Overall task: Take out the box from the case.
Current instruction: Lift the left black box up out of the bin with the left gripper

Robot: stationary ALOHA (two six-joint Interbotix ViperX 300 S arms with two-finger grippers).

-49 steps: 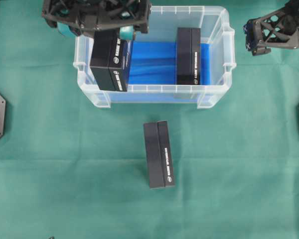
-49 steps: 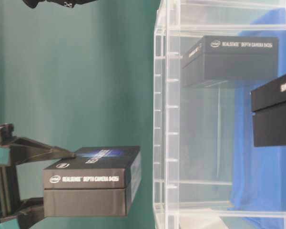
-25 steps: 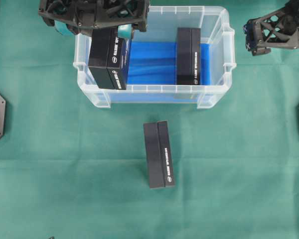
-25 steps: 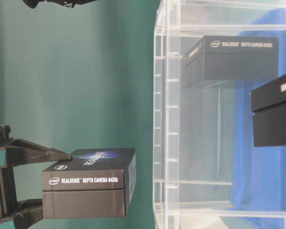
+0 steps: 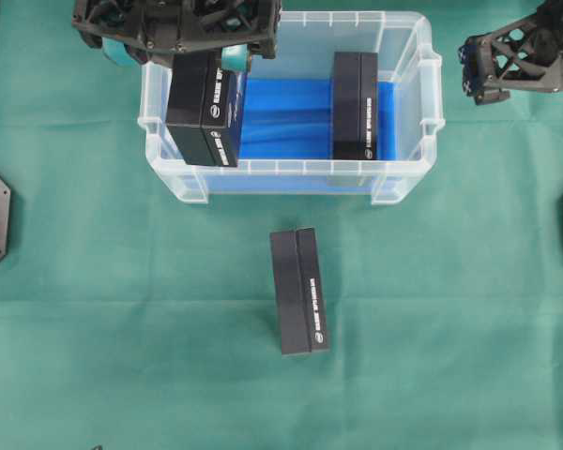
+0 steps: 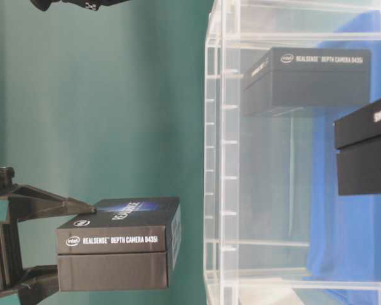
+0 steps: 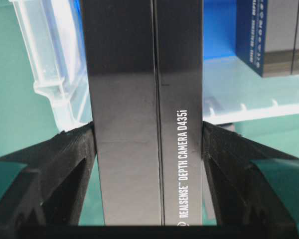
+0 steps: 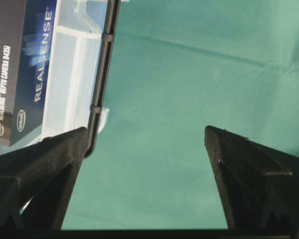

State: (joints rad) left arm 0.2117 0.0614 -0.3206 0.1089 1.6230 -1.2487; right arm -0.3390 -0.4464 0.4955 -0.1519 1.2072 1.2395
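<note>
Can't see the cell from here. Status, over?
Left claw shut on RealSense box, lifted over the case. Right claw open, empty, beside the case. Second box inside, third on the cloth. Nothing in the way.

The clear plastic case (image 5: 408, 112) sat on the green cloth, blue lining across its bottom. One black box (image 5: 205, 111) hung lifted above the case's left end, tilted slightly, clear of the rim. A second black box (image 5: 355, 105) stood on edge inside, right of centre. A third box (image 5: 298, 291) lay outside on the cloth, in front of the case.
</note>
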